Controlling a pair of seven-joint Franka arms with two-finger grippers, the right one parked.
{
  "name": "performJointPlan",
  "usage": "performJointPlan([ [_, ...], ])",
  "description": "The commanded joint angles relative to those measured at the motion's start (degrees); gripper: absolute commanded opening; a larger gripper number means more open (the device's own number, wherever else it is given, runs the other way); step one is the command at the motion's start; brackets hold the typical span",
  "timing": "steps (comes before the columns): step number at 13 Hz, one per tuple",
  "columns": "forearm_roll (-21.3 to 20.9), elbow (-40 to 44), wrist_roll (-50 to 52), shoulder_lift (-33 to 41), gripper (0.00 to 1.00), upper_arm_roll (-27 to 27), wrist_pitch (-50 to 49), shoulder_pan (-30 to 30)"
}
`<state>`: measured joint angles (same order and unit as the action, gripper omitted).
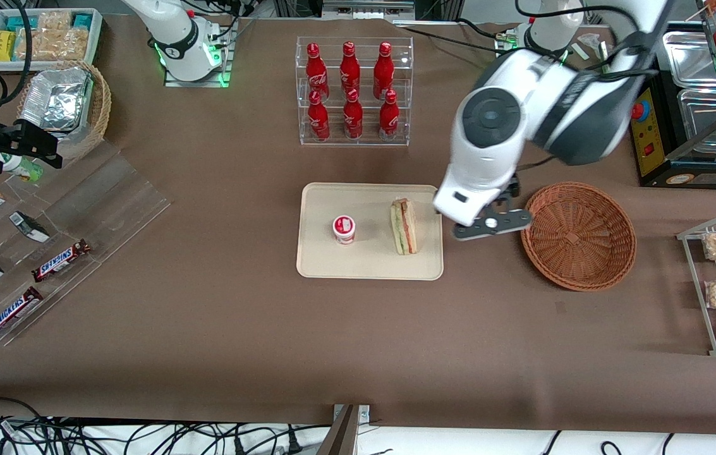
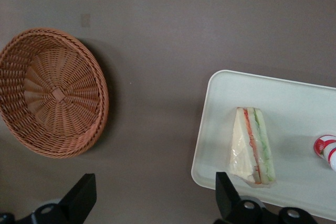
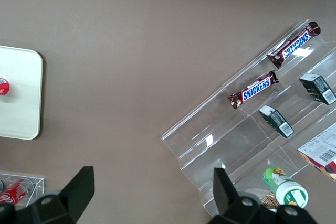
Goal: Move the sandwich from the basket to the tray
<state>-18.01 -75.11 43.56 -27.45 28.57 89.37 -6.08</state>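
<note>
Gripper (image 1: 490, 226) hovering above the bench (image 1: 358, 335), between tray (image 1: 320, 265) and basket (image 1: 579, 236), fingers (image 2: 79, 198) spread wide apart, holding nothing. Sandwich (image 1: 404, 226) lying on the tray, near the edge closest to the gripper, filling layers showing. Small red-and-white cup (image 1: 344, 229) also on the tray, apart from the sandwich, toward the parked arm's end. Basket on the bench just beside the gripper, nothing inside. Rack of red bottles (image 1: 352, 90) farther from the front camera than the tray.
</note>
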Motion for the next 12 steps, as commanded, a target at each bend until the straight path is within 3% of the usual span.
performJointPlan([
  [1, 3.41, 3.83, -8.64, 0.20, 1.00, -0.09, -4.63, 3.00],
  [5, 14.20, 4.72, -25.94, 5.29, 1.00, -14.82, -6.13, 2.31],
  [10, 20.11, 4.63, -43.89, 7.15, 1.00, -27.14, -9.30, 2.39],
  [12, 20.30, 3.93, -47.67, 7.06, 1.00, -28.21, -8.95, 2.74],
])
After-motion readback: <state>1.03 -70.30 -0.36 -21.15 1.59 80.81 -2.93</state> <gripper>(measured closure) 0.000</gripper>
